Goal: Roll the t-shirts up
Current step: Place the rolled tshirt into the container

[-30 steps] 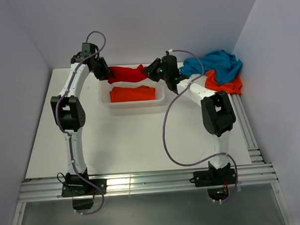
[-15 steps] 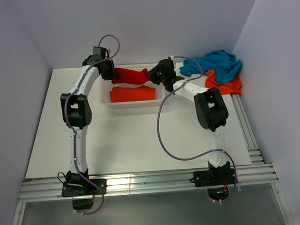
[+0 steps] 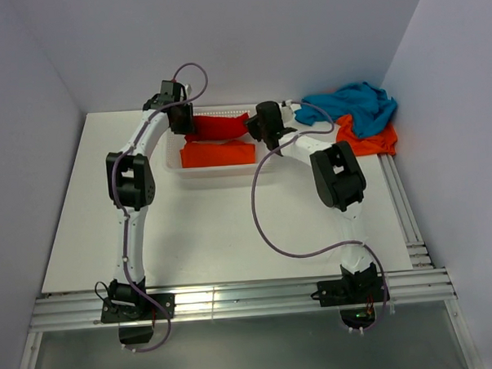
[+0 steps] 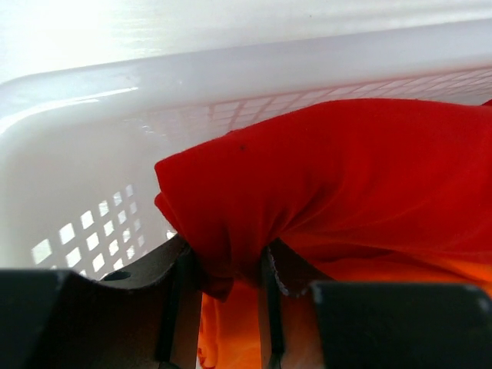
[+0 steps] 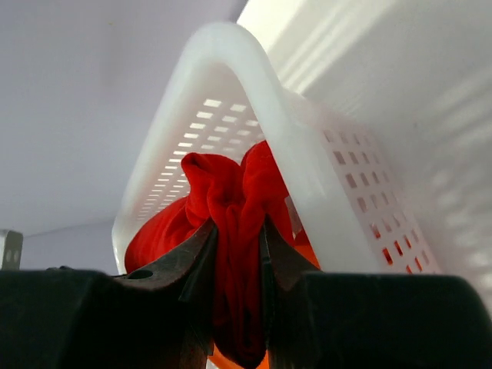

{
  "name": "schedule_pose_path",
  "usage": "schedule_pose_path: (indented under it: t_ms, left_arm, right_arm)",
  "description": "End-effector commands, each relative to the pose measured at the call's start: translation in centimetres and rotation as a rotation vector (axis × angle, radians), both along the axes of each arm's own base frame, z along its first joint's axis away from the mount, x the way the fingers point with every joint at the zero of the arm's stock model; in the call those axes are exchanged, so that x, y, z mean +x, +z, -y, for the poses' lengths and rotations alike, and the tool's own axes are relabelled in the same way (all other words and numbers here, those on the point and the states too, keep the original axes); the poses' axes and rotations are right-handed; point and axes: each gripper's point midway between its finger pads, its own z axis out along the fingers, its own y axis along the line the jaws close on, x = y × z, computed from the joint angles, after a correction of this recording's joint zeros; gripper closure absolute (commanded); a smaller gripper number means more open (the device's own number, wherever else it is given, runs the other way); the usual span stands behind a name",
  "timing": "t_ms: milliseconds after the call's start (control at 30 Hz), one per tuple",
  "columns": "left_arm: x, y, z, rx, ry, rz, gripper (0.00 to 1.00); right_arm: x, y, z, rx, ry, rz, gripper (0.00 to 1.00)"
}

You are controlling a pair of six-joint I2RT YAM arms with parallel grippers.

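The left fingers (image 4: pixel 223 265) and the right fingers (image 5: pixel 237 246) each pinch one end of the red shirt (image 3: pixel 223 125), low inside the basket (image 3: pixel 217 170), above an orange shirt (image 3: pixel 218 153). If one end slips out or snags on the rim, the roll may flop open.

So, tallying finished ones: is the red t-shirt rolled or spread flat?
Rolled: the red t-shirt is a narrow bundle pinched between the left end effector and right end effector.
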Motion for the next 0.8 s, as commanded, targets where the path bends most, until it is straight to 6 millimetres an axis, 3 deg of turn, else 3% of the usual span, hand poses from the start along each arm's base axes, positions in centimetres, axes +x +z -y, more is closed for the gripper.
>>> schedule_pose_path:
  t_ms: [0,267,400,567,767]
  left_arm:
    - [0.7,2.0,-1.1,0.057,-0.03,0.063,1.0]
    - [-0.4,1.2,-0.6,0.051,-0.089,0.022,0.95]
    - [-0.5,1.6,-0.3,0.036,-0.091,0.02,0.9]
    - [-0.7,2.4,0.2,0.013,-0.107,0.031,0.71]
    - [-0.8,3.2,0.3,0.007,-0.116,0.043,0.62]
  right_arm:
    - [0.6,1.2,-0.3,0.005,-0.087,0.009,0.99]
    - [-1.5,-1.5,0.3,-0.035,-0.188,-0.133,0.98]
    - [-1.4,-1.9,0.3,-0.033,-0.202,-0.156,0.86]
    - [-1.3,-1.7,-0.1,-0.025,-0.197,-0.164,0.78]
    - [-1.2,-2.2,-0.3,-0.007,-0.194,-0.212,0.54]
